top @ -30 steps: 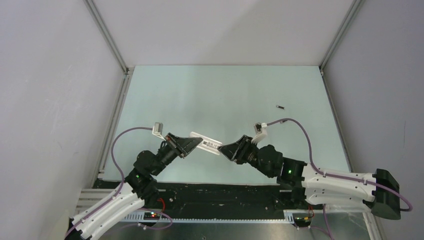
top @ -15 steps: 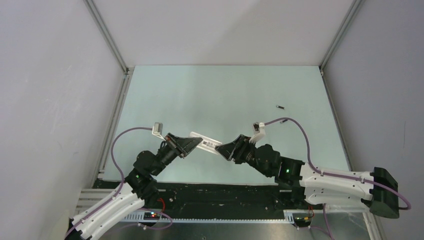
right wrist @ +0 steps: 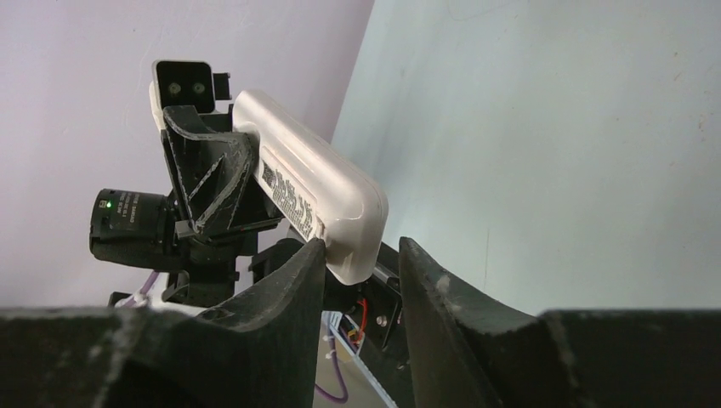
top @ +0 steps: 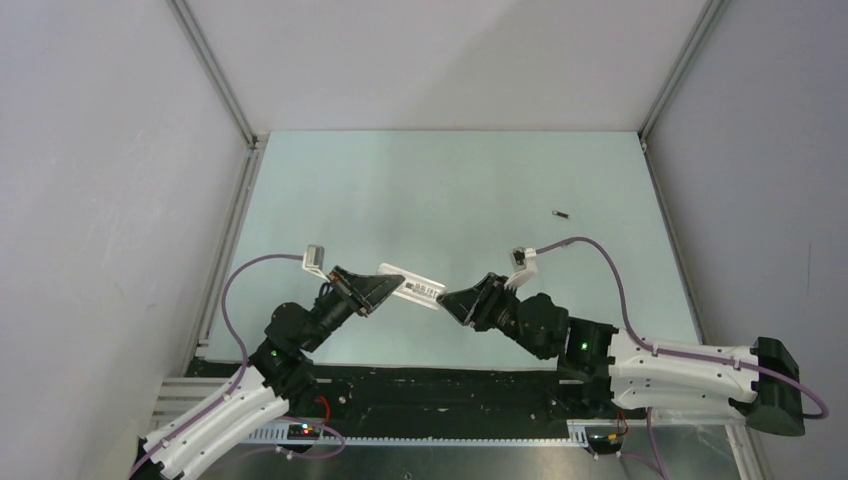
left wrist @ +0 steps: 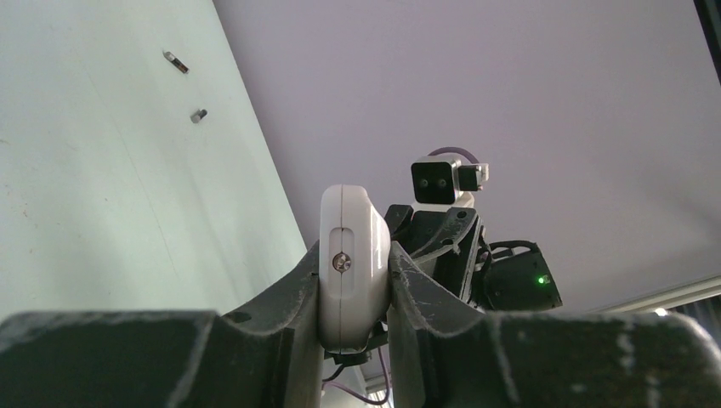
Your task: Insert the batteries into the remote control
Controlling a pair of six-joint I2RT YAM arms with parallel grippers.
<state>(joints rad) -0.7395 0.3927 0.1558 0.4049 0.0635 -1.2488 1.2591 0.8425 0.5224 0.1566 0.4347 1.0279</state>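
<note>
- Top view: even, diffuse light, the table (top: pixel 450 190) pale and flat, only faint soft shadows beneath the arms
- Left wrist view: the left gripper (left wrist: pixel 354 255) dark and grainy up close, the remote control (left wrist: pixel 354 229) evenly lit, its white shell bright
- Right wrist view: the right gripper (right wrist: pixel 361 251) blurred in the foreground, the remote's printed label fairly sharp

There is one remote control (top: pixel 412 289) between two grippers, the left gripper (top: pixel 396 288) and the right gripper (top: pixel 446 301), and two batteries (left wrist: pixel 176 61) lie well beyond the right gripper.
</note>
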